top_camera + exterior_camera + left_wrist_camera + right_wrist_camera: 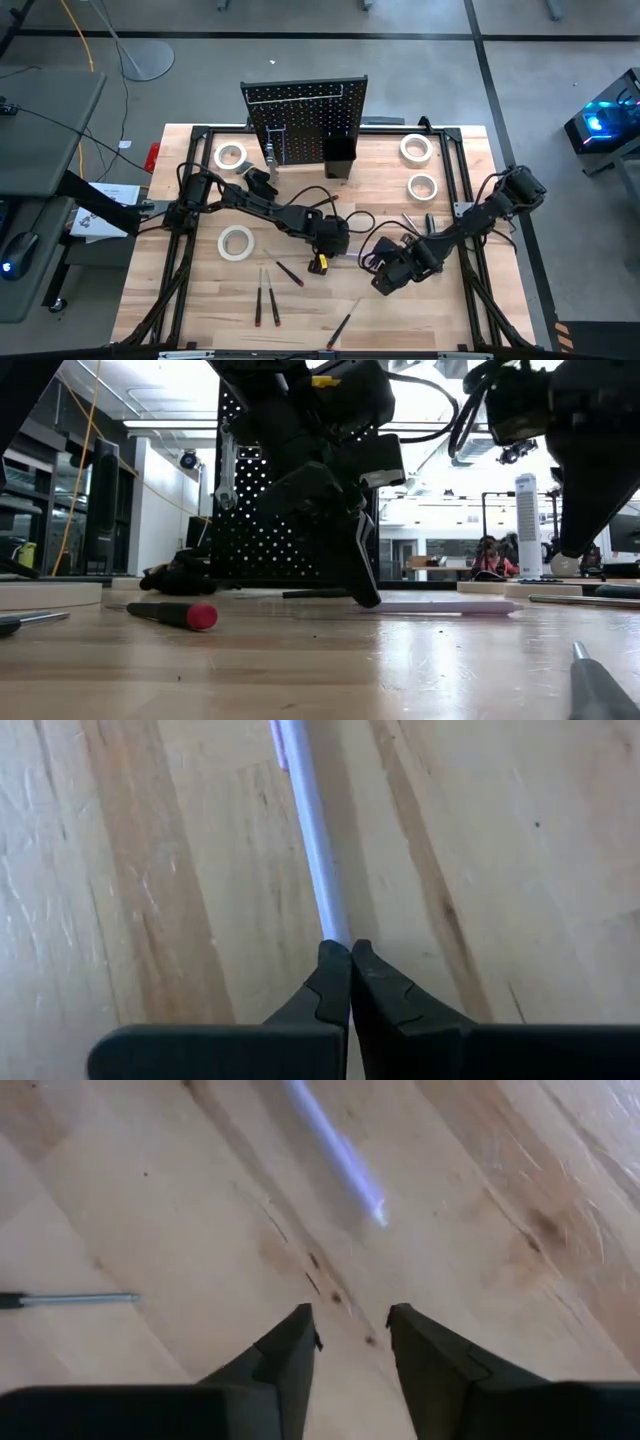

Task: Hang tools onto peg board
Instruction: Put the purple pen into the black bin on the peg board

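Thin pale rod (pixel 318 850): flat on table (pixel 440 310), tip pinched in left gripper (pixel 350 960) jaws for lifting. Right gripper (pixel 350 1330): jaws narrowly parted, empty, near its tip. Peg board (pixel 305 120): upright at the table's far edge.

No text, label, brand, number or sign can be read in any of these views.

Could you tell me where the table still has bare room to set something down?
Free: the front-right corner of the table, beyond the right gripper; also left of the tape roll. Crowded: around the left gripper, the screwdrivers, and before the peg board.
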You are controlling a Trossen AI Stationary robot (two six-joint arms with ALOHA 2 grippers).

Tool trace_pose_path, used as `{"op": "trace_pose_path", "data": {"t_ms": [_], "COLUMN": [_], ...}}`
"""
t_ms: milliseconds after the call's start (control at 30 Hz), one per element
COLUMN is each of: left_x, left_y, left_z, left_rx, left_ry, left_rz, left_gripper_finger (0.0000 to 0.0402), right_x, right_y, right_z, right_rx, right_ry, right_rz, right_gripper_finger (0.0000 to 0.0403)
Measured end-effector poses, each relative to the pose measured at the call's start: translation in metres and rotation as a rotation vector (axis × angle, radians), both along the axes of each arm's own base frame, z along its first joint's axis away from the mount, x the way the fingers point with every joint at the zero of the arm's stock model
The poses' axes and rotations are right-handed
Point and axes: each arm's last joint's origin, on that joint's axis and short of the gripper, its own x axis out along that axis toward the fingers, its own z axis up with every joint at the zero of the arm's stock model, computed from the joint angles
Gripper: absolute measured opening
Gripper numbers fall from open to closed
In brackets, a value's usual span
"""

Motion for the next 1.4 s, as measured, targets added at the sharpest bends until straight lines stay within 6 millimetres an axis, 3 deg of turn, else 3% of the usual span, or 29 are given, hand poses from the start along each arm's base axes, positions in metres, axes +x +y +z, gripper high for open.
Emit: {"op": "trace_pose_path", "data": {"t_ms": [133,200,400,733,1033,1167,1400], "left_x": [0.0,0.0,0.0,0.001,0.002,0.001,0.001], "left_y": [-0.001,-0.001,-0.001,-0.002,-0.002,-0.001,-0.001], "left_z": [0.0,0.001,0.001,0.003,0.003,0.003,0.003], "left_rx": [-0.001,0.004,0.008,-0.003,0.003,0.005,0.005], "left_ry": [-0.001,-0.003,-0.007,-0.015,-0.021,-0.019,-0.016], "left_rz": [-0.003,-0.001,0.003,0.023,0.027,0.028,0.031], "left_gripper_finger": [0.0001,0.0001,0.0001,0.0007,0.008,0.0111,0.0135], "right_x": [0.008,0.012,0.01,0.02,0.023,0.024,0.027], "right_y": [-0.008,-0.012,-0.029,-0.042,-0.048,-0.045,-0.043], "right_z": [-0.005,-0.01,-0.02,-0.018,-0.02,-0.03,-0.038], "right_rx": [0.052,0.092,0.066,0.056,0.041,0.069,0.075], "right_ry": [-0.012,-0.036,0.045,0.01,0.016,0.053,0.065], "right_rz": [0.098,0.159,0.224,0.392,0.414,0.441,0.424], "right_gripper_finger": [0.0036,0.0013,0.0002,0.0,0.0,0.0,0.0]}}
